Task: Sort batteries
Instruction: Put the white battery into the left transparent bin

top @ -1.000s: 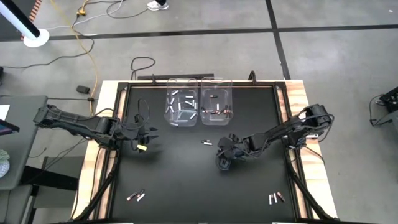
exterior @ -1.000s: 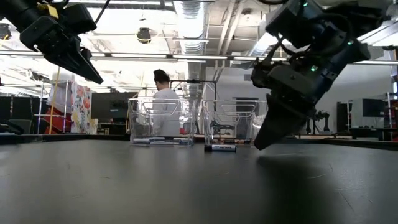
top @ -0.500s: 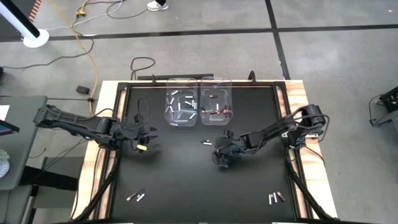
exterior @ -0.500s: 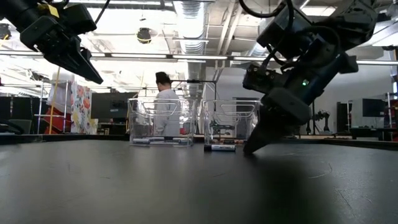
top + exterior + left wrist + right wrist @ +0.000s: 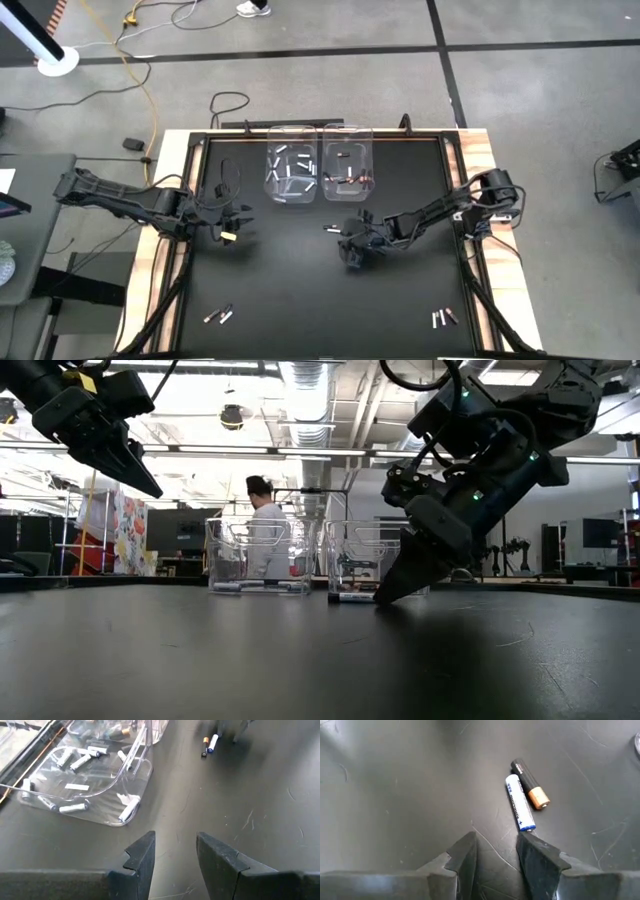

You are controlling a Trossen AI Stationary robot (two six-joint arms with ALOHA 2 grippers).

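Note:
Two batteries lie side by side on the black table: a white-and-blue one (image 5: pixel 520 810) and a black-and-copper one (image 5: pixel 530 784), also seen as a small pair (image 5: pixel 330 229) mid-table. My right gripper (image 5: pixel 495 847) stands open, slanting down just on the near side of them, fingertips low over the table (image 5: pixel 385 597). My left gripper (image 5: pixel 235 222) hangs open and empty above the table's left part (image 5: pixel 175 850). At the far middle stand two clear bins: the left bin (image 5: pixel 291 175) holds white batteries, the right bin (image 5: pixel 348 175) holds dark and copper ones. My right gripper has one fingertip (image 5: pixel 527 840) right at the white-and-blue battery's near end (image 5: pixel 527 826); I cannot tell whether it touches. The battery lies flat on the table, outside the gap between the fingers.
More loose batteries lie near the table's front edge, a few at the left (image 5: pixel 218 315) and a few at the right (image 5: pixel 443 318). A raised frame (image 5: pixel 455 170) runs around the black table top. A person stands in the room behind the bins (image 5: pixel 265 520).
My right gripper has moved toward the table's left and far edge and sunk lower, ending close to the pair of batteries with its fingertips near the table. The batteries lie as before.

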